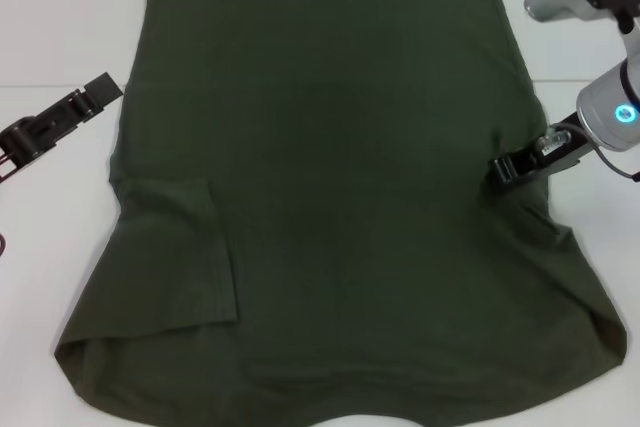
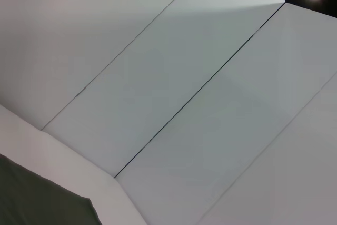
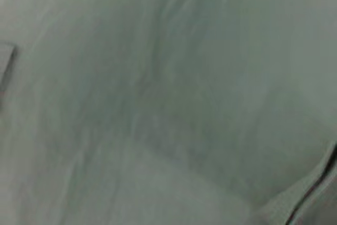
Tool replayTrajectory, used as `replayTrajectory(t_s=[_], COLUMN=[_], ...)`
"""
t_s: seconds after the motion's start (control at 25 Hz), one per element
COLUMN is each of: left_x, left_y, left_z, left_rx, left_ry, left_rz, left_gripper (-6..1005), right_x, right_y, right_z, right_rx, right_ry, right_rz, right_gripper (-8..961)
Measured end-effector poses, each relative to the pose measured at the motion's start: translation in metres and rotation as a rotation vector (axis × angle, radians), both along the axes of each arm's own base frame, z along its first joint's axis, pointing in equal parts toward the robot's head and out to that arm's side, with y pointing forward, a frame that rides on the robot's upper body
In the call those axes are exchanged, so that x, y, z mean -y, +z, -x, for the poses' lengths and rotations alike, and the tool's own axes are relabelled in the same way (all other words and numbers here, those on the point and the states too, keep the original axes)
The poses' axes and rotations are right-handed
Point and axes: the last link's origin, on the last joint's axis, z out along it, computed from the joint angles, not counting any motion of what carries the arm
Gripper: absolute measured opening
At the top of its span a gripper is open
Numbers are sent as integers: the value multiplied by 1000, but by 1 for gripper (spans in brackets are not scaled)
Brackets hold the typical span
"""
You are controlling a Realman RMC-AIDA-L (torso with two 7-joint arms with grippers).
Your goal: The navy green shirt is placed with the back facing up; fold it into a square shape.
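left end effector [image 1: 95, 94] is raised above the white bench [image 1: 50, 27] just off the shirt's left edge, not touching cloth; can't tell if its fingers are spread or pressed together. left wrist view is mostly pale wall panels plus a dark cloth corner. the navy green shirt [image 1: 330, 197] lies flat across the middle of the bench, plain side up, filling most of the head view. its left sleeve [image 1: 180, 257] is folded inward onto the body. right end effector [image 1: 508, 169] is at the shirt's right edge, over the cloth; grip state can't be told. right wrist view shows only blurred green fabric up close.
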Motion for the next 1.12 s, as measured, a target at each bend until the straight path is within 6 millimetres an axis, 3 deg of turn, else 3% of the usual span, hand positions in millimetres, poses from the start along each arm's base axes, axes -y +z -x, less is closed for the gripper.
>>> replayTrajectory(t_s=[0.08, 0.36, 0.52, 0.72, 0.88, 1.12], left_x=[0, -1, 0, 11, 35, 51], left_y=[0, 0, 3, 13, 21, 17], left_z=[0, 5, 9, 29, 45, 62], left_rx=[-2, 7, -1, -35, -60, -96], left_ry=[0, 20, 33, 142, 247, 383], left_rz=[-2, -1, 34, 302, 540, 638], left_gripper=[959, 959, 958, 956, 954, 951], right_x=[-1, 4, 5, 7, 5, 1], right_y=[2, 12, 31, 53, 65, 71], right_z=[0, -2, -17, -36, -39, -32], right_rx=[-44, -342, -380, -366, -372, -383], right_ry=[-14, -68, -79, -96, -94, -80], right_rz=[-13, -36, -66, -114, -139, -158], right_gripper=[21, 295, 436, 493, 493, 492])
